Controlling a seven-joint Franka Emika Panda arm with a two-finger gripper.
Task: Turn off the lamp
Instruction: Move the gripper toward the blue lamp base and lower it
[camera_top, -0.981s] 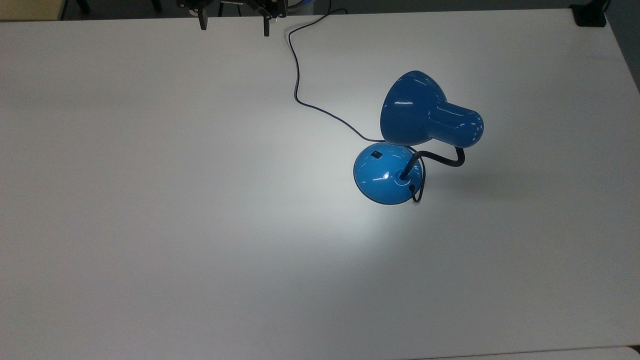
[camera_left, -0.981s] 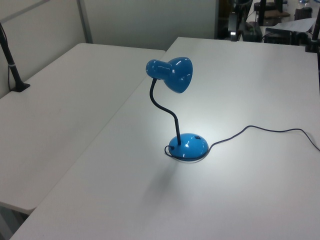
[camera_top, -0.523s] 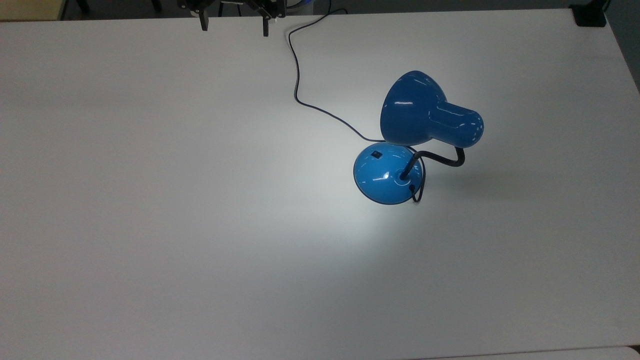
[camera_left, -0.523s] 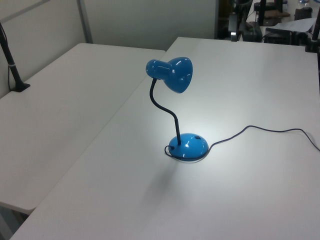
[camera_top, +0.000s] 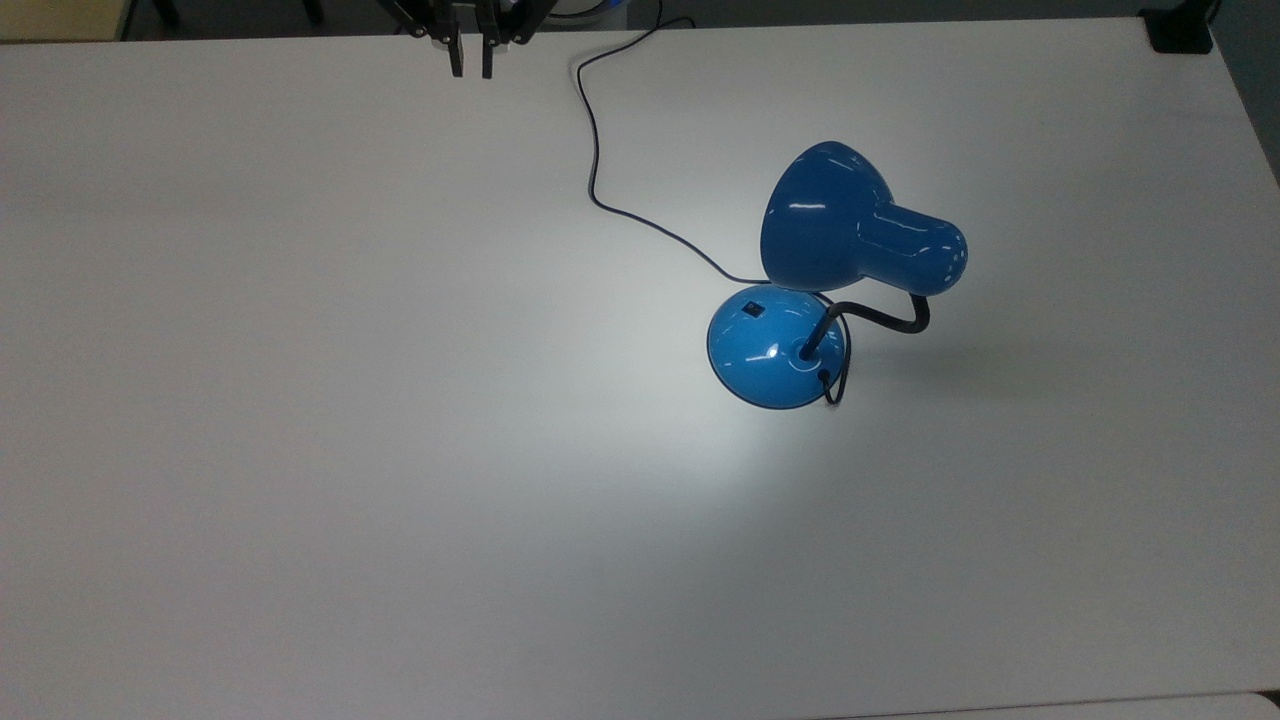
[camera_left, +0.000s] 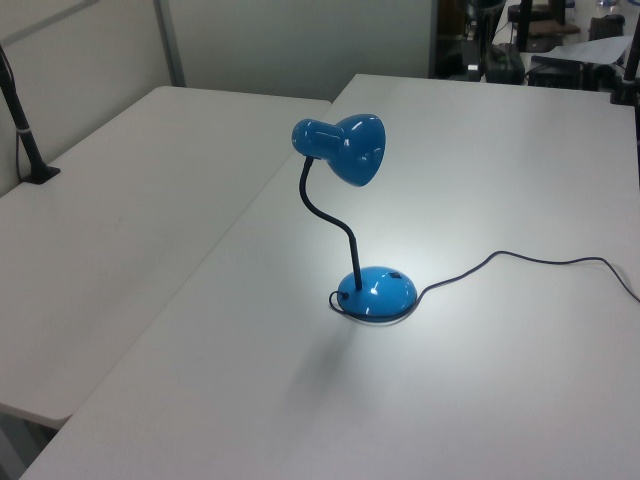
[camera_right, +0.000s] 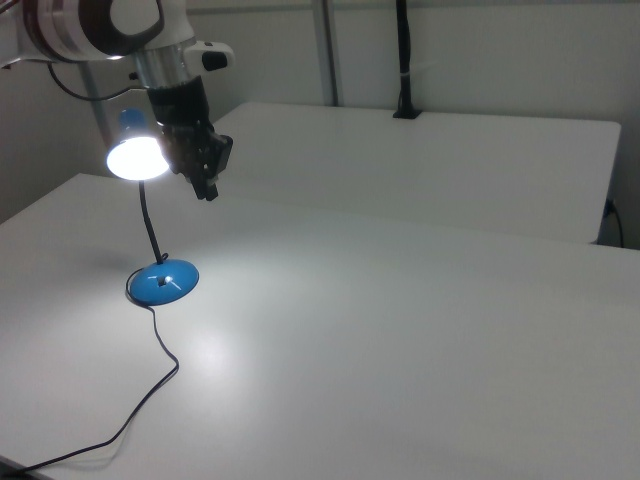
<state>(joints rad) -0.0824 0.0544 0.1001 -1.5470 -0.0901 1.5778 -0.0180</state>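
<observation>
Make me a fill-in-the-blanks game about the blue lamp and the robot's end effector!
1. The lamp is switched ____.
2. The lamp's base is the colour ____.
3. In the top view, the end effector sits near the picture's ____ edge, away from the lamp.
4. The switch on the base is coloured ____.

Missing words: on; blue; top; black

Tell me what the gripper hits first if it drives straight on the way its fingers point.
Probably the bare white table. The gripper points downward, well apart from the lamp, with nothing visible beneath it, though depth is hard to judge.
</observation>
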